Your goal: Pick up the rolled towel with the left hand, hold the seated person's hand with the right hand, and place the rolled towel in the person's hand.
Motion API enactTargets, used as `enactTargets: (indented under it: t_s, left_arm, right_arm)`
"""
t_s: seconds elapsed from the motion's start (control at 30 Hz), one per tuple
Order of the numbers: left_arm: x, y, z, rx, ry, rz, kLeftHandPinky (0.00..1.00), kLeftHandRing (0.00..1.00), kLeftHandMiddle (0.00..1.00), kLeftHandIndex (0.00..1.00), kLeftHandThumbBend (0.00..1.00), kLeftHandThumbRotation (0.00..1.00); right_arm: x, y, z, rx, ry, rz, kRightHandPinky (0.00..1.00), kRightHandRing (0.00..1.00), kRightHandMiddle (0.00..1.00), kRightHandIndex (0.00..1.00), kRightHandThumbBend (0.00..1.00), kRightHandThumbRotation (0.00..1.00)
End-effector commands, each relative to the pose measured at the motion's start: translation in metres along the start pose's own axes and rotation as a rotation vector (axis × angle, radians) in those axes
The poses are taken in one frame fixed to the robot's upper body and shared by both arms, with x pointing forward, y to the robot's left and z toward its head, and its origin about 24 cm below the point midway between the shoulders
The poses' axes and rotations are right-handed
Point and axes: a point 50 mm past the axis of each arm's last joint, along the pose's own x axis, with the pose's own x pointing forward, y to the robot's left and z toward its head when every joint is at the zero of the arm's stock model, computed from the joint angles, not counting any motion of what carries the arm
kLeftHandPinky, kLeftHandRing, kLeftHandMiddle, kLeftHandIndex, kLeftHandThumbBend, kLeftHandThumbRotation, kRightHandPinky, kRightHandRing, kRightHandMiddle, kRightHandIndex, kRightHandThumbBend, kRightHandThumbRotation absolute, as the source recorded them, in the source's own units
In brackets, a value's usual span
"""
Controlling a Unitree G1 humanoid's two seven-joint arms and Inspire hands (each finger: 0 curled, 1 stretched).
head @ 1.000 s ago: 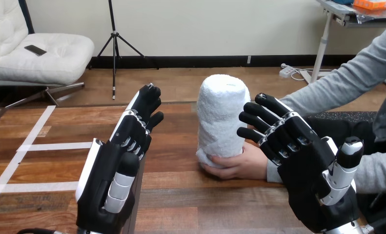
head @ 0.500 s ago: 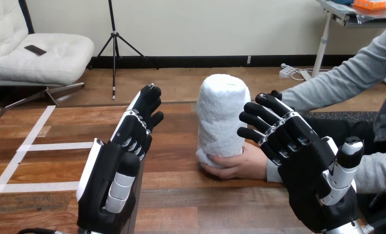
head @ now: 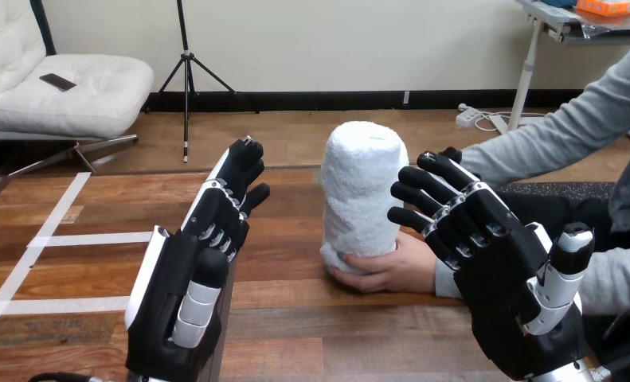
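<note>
The main risk is judged to be a toppled towel. The rolled white towel (head: 361, 187) stands on end, tall and narrow, with only its foot cupped in the person's hand (head: 391, 270). That hand lies on the wooden table (head: 96, 215) just right of the view's centre. A sideways nudge high on the roll would be enough to tip it toward 9 o'clock, onto the bare table. Such a nudge could come from the right hand (head: 506, 286), whose fingertips (head: 403, 193) are seen at the towel's 3 o'clock edge. Whether they touch the cloth or merely stand before it cannot be told. A second risk is judged to lie at the person's wrist, which is hidden behind the right hand. If that hand were lowered onto the wrist, the support under the towel would be shaken.

The right hand is held upright at the view's 4 o'clock, its palm turned to the camera. Its fingers are straight and fanned toward 10 o'clock, with the thumb raised apart at the right. Nothing is gripped by it, and no finger is seen curled round the person's hand.

The left hand (head: 176, 302) is raised at 7 o'clock, with its thumb side to the camera. Its fingers (head: 240, 171) are straight and close together, pointing to 1 o'clock. It is empty and stands well apart from the towel, at the towel's 9 o'clock.
</note>
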Motion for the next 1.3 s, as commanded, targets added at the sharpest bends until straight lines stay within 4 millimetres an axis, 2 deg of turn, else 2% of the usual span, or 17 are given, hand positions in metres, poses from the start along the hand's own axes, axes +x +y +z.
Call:
enactTargets:
  t_s: [0.0,1.27]
  left_arm:
    - [0.0091,-0.0033,0.0091,0.005,-0.068,-0.014,0.91,0.96,0.95,0.94,0.90,0.92]
    - [0.0088,-0.0012,0.0096,0.004,-0.068,-0.020,0.91,0.96,0.95,0.93,0.90,0.92]
  right_arm:
    - [0.0128,0.0010,0.0165,-0.031,-0.083,0.034,0.81,0.85,0.84,0.84,0.99,1.00]
    - [0.0126,0.0035,0.0156,-0.033,-0.084,0.029,0.80,0.85,0.83,0.84,0.99,1.00]
